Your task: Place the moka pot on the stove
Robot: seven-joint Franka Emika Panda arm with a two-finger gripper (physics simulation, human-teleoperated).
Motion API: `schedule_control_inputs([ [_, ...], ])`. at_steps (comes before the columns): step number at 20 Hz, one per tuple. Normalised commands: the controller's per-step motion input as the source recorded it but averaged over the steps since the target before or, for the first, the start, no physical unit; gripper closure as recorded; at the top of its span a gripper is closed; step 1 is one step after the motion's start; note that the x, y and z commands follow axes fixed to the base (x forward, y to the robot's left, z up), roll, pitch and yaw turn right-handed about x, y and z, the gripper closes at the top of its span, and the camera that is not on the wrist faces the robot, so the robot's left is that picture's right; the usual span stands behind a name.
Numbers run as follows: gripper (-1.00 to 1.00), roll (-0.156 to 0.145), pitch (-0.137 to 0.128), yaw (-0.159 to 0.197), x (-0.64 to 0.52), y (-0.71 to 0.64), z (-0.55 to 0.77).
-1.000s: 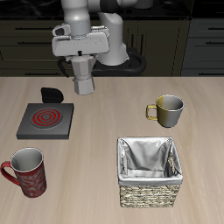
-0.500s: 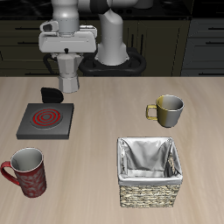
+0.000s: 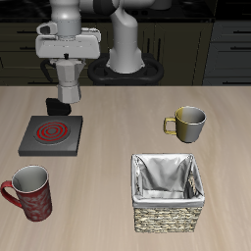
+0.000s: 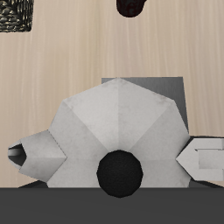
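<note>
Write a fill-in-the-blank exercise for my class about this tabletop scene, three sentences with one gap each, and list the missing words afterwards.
1. The gripper holds the moka pot in the ____, above the table's back edge.
2. The coil rings on the stove are coloured ____.
3. The wicker basket stands nearer the table's front edge than the olive mug, and the mug beside the stove is coloured ____.

Missing words: air; red; red
</note>
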Motion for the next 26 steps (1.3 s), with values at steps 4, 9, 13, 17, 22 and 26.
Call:
schedule_control_inputs([
  [4, 1.0, 0.028, 0.025, -0.042, 0.04, -0.29, 0.04],
  [9, 1.0, 0.064, 0.028, -0.005, 0.03, -0.22, -0.04],
  [13, 1.0, 0.011, 0.016, 0.004, 0.01, -0.26, -0.07],
  [17, 1.0, -0.006, 0.019, -0.032, 0.02, -0.32, -0.03],
  [22, 1.0, -0.062, -0.016, -0.032, 0.03, -0.31, 0.0],
  [26, 1.0, -0.042, 0.005, -0.04, 0.07, -0.06, -0.06],
])
